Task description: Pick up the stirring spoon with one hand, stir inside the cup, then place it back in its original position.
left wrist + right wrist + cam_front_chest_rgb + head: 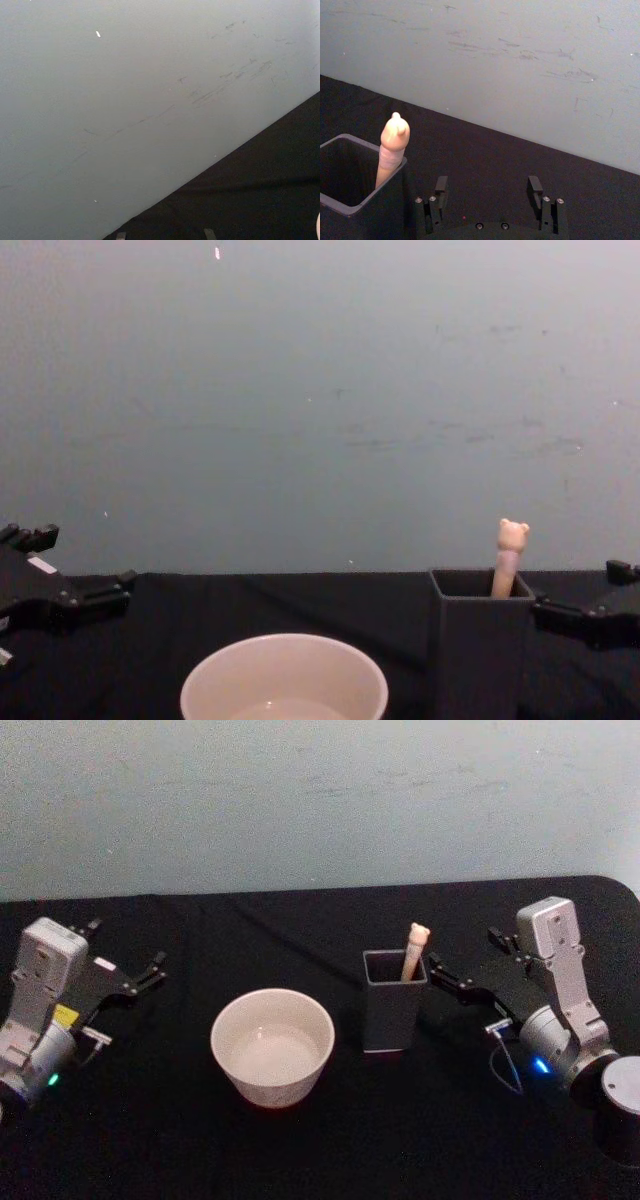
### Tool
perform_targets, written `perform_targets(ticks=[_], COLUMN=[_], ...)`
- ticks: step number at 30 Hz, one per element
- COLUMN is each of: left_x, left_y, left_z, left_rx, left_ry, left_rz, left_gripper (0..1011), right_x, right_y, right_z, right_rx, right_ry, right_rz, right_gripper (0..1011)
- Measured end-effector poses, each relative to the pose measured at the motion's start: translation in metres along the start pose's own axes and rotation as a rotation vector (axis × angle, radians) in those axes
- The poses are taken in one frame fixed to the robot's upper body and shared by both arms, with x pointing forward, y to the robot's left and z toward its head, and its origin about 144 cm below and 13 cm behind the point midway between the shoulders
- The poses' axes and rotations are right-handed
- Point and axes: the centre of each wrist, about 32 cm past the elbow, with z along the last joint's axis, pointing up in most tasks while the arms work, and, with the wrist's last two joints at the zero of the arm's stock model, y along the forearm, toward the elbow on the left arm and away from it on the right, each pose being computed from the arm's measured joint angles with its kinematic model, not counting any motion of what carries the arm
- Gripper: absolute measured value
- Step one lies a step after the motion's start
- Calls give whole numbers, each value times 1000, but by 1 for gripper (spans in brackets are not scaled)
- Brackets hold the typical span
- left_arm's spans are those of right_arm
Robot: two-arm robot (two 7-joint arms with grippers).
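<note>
The stirring spoon [414,951] is stood in the dark grey holder [393,1004], right of the cream cup [272,1045], mid-counter. The right gripper [447,971], spread and empty, is held just beside the holder; the left gripper [150,970], also spread, is parked near the counter's left edge. Pickup is judged pending: the bear-head handle must be pinched.

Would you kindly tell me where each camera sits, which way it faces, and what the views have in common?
Head: up high, looking down on the cup, the holder with the spoon, the left tool and right tool.
Chest: low, looking across the table; both tools enter from the edges.
Left wrist: on the left arm, facing wall and tabletop.
Right wrist: on the right arm, facing the holder; its open tool shows at the bottom.
Shared: head, chest and right wrist all show the spoon standing in the holder.
</note>
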Motion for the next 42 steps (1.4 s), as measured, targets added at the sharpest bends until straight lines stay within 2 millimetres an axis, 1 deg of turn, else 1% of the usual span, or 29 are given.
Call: perform_targets(ticks=[42], left_x=[0], left_y=[0], left_z=[0], left_rx=[0], left_ry=[0], left_rz=[0], left_gripper=[1001], right_x=[0], right_y=[0], right_z=[1], right_rx=[4], right_ry=[1], right_rz=[-2], right_gripper=[1000])
